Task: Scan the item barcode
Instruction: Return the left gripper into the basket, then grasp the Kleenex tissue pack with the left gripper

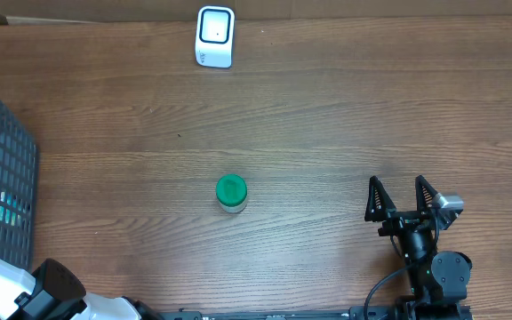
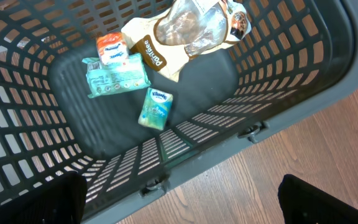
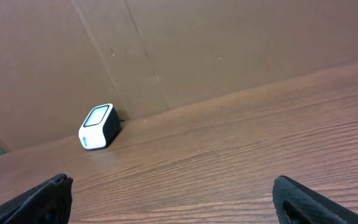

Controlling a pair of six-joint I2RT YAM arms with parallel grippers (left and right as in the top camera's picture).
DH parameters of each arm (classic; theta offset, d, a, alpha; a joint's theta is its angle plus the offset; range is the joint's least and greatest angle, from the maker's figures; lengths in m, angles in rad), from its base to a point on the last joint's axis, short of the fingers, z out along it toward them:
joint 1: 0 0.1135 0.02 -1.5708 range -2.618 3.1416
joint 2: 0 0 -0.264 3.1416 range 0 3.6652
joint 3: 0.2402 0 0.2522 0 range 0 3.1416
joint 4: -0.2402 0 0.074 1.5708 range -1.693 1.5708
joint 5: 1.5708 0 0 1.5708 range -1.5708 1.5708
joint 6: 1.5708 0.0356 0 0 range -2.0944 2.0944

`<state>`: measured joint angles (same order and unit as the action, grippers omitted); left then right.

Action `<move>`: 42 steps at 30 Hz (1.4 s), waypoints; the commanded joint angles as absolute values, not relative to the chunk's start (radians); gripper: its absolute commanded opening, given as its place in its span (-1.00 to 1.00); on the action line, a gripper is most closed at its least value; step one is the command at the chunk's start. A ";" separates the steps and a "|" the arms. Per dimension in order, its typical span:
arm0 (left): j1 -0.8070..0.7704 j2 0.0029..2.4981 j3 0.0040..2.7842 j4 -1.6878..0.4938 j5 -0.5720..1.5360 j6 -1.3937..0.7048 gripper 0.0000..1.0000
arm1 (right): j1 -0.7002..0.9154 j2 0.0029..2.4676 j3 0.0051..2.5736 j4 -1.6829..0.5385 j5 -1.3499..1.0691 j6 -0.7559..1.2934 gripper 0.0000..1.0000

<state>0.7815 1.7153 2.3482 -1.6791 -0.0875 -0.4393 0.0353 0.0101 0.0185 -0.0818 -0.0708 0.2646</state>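
Evidently left gripper (image 2: 179,202) and right gripper (image 1: 404,197) gaped empty; the green-lidded jar (image 1: 231,193), well apart from the scanner (image 1: 214,36), might topple if clipped.

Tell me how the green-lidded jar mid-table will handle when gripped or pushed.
The green-lidded jar looks rigid, so it should keep its shape when squeezed. Its round wall may twist or slip when pinched. Standing upright and apparently squat, it probably slides rather than tips; laid over, it would likely roll.

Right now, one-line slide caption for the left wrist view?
Grey basket on the wooden table, holding a tissue pack, wipes pack and brown bag.
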 commanded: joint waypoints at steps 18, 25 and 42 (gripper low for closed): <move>0.787 1.746 2.343 -1.657 -0.150 -0.453 1.00 | 0.041 0.003 0.008 -0.077 -0.061 0.262 1.00; 0.801 1.760 2.343 -1.623 -0.156 -0.448 1.00 | 0.041 0.003 0.008 -0.077 -0.061 0.262 1.00; 0.923 2.015 2.245 -1.600 -0.002 -0.219 0.66 | 0.041 0.003 0.008 -0.077 -0.061 0.262 1.00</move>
<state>0.9230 1.9820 2.3051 -1.6199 -0.0200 -0.2703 0.0353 0.0101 0.0185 -0.0814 -0.0704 0.2649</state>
